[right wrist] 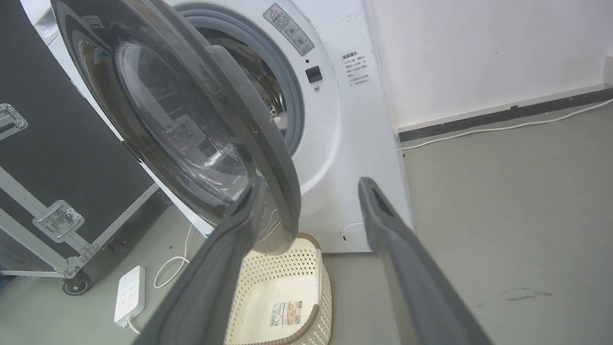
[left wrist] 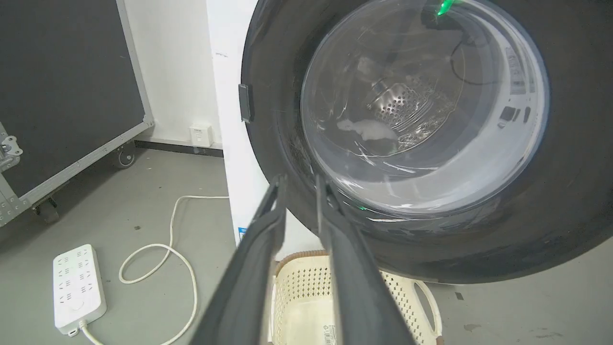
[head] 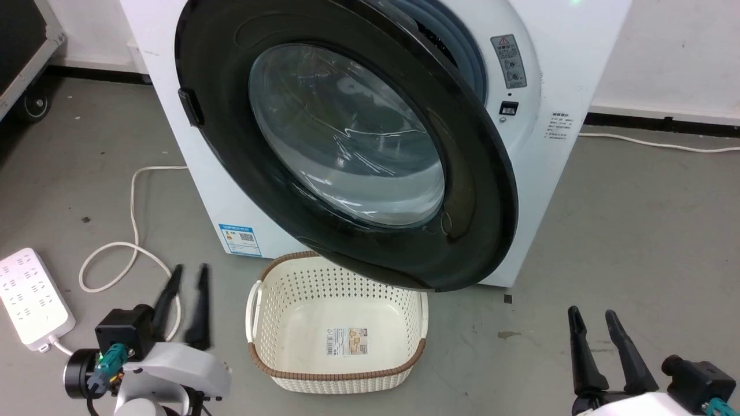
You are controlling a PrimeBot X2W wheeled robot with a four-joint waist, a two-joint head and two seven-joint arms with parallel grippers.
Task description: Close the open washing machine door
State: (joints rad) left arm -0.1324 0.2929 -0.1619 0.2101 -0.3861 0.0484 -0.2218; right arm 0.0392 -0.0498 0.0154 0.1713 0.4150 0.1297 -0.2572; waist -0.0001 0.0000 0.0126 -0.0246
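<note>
Lower left: the left claw (head: 190, 269), fingers narrowly apart and empty, hangs beside the white cable (head: 133, 208) and power strip (head: 32, 297); a careless lift could snag the cable.

Centre: the washing machine door (head: 347, 138) stands swung out, its lower rim above the basket (head: 341, 378). A push on the curved glass may slip, and a weak one may leave the latch uncaught.

Lower right: the right claw (head: 591, 312), fingers wide apart and empty, is well clear of the door.

Glossy black plastic rings the clear, reflective glass bowl of the round washing machine door (head: 480, 190), beside the smooth white machine body (head: 214, 190), a cream perforated plastic laundry basket (head: 341, 375) with brown woven-look trim, and the matt, stained grey floor (head: 636, 231).
</note>
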